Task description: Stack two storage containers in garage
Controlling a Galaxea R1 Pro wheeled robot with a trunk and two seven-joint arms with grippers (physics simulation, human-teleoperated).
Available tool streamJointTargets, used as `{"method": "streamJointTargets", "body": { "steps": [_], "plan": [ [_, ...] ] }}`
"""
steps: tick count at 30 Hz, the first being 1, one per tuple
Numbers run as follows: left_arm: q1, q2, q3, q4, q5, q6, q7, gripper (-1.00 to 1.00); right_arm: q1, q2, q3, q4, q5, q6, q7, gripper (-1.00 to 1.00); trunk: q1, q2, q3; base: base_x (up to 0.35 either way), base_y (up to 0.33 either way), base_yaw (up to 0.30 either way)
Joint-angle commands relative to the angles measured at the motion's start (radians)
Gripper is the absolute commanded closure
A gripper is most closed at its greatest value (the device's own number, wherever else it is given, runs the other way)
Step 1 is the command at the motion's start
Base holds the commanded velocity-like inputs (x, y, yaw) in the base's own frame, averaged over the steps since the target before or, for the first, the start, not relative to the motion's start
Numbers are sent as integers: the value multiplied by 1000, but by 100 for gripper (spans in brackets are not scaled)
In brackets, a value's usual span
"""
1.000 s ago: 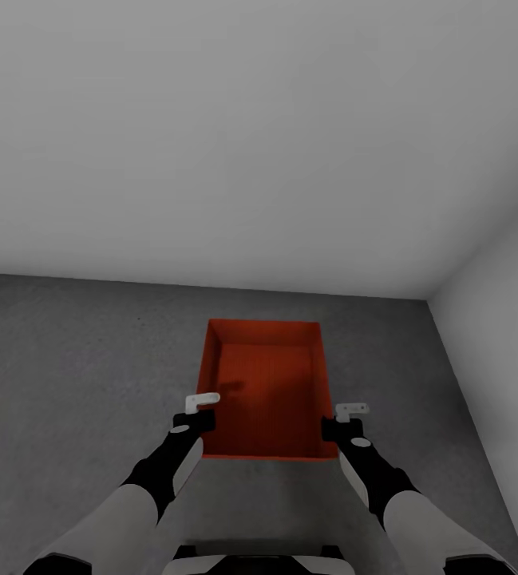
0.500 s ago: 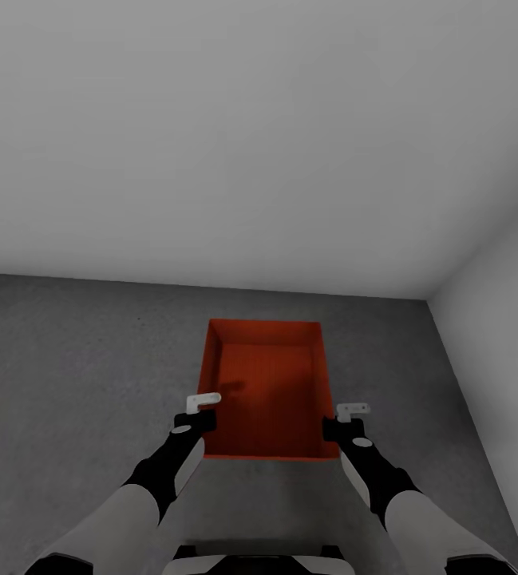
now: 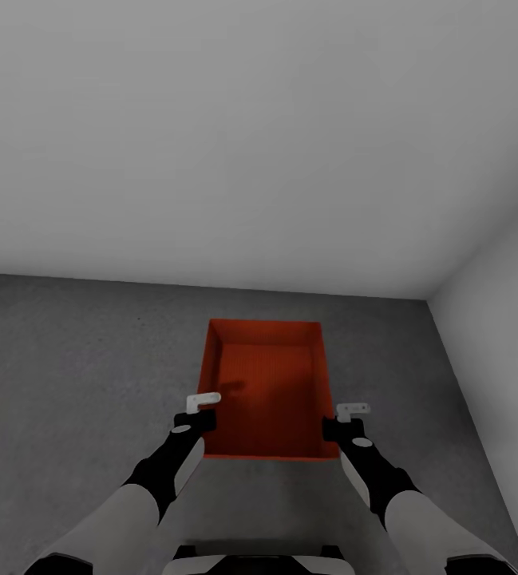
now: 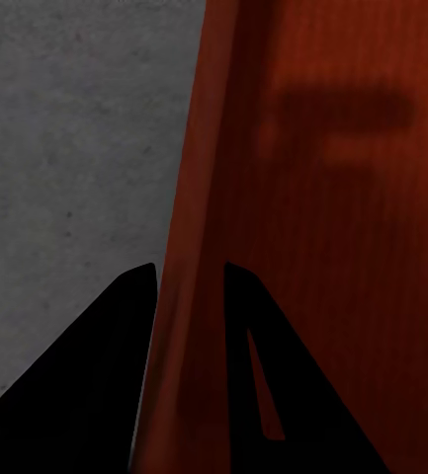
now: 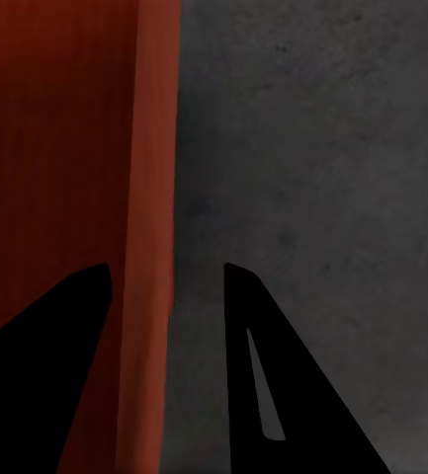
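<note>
An open orange-red rectangular plastic bin (image 3: 265, 391) is seen on the dark grey mottled concrete floor (image 3: 75, 359) — near the pale grey wall corner (image 3: 430, 297). Each side wall is straddled by jaws: left gripper (image 4: 190, 281), right gripper (image 5: 166, 281) — whether clamped cannot be told

two plain pale grey walls (image 3: 235, 144) meet in a corner at the right.

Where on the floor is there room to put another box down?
Bare floor lies wide open left of the bin, up to the back wall. Right of the bin, only a narrow strip before the side wall. Both grippers crowd the bin's rims.
</note>
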Motion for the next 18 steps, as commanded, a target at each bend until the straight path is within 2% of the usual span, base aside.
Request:
{"method": "streamJointTargets", "body": {
  "steps": [1, 9, 18],
  "plan": [
    [-1, 20, 51, -4, -15, -38, 38, 100, 0, -19, -71, 1, 3, 2, -35, 100, 0, -1, -1, 0, 0, 0],
    [-1, 22, 51, -3, -15, -37, 38, 100, 0, -19, -71, 1, 3, 4, -35, 100, 0, -1, -1, 0, 0, 0],
    [-1, 21, 51, -6, -15, -33, 38, 100, 0, -19, -72, 1, 3, 4, -35, 100, 35, -64, -29, 0, 0, 0]
  ]
}}
